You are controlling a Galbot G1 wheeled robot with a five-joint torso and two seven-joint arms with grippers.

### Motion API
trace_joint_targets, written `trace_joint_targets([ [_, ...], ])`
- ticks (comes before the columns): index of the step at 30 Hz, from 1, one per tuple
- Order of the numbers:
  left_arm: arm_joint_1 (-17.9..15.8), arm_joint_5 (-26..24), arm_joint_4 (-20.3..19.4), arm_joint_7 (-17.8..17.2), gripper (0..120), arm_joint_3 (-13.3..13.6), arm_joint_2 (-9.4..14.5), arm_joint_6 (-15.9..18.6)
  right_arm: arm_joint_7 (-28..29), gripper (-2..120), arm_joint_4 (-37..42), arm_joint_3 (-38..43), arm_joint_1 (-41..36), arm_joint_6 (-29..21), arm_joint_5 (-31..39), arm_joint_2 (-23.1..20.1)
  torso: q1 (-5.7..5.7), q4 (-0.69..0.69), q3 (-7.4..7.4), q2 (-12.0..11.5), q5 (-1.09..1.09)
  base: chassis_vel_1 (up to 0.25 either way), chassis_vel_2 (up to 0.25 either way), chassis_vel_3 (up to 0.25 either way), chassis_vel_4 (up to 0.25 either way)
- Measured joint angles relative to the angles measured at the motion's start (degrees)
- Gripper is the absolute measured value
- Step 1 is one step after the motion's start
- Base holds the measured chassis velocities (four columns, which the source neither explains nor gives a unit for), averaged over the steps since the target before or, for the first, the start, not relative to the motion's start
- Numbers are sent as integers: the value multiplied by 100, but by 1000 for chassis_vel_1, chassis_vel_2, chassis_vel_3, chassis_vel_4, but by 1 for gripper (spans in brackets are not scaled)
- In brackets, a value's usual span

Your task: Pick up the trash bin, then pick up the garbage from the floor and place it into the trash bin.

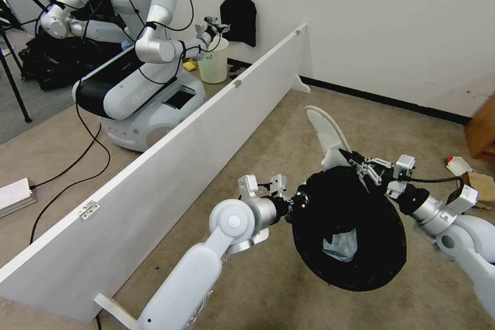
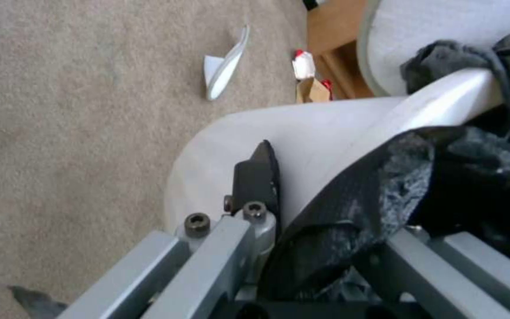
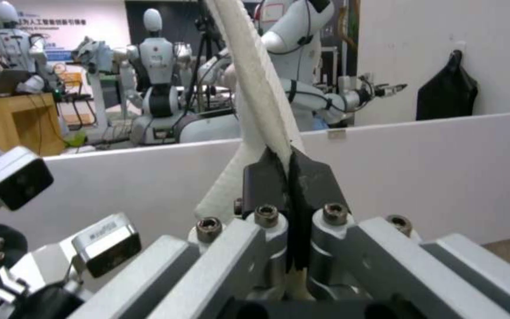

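The bin (image 1: 350, 232) is held off the floor by the left gripper (image 1: 299, 200), whose jaws are clamped over the left rim — white wall on one side, black bag (image 2: 396, 195) on the other, as the left wrist view shows.

The right gripper (image 1: 361, 164) sits at the far rim. Its jaws are closed nearly flat on one end of a white slipper (image 1: 327, 134). The slipper's long axis runs straight out from the jaws, up and away from the bin mouth, so the free end stands beyond the rim while the pinched end is right at it.

Judged: the drop turns on this — the bin mouth lies just below and behind the right jaws, and the slipper points the wrong way, outward. It would likely need tipping inward before release.

A crumpled pale scrap (image 1: 340, 247) lies inside the bin. More litter (image 1: 459, 166) rests on the floor beyond the right arm, near a brown bag (image 1: 482, 183).
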Motion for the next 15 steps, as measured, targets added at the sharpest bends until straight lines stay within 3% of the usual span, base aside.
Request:
trace_joint_targets([
  [15, 212, 442, 58, 166, 1, 199, 81, 18, 572, 0, -70, -69, 211, 101, -130, 98, 0, 0, 0, 0, 0, 0, 0, 0, 0],
])
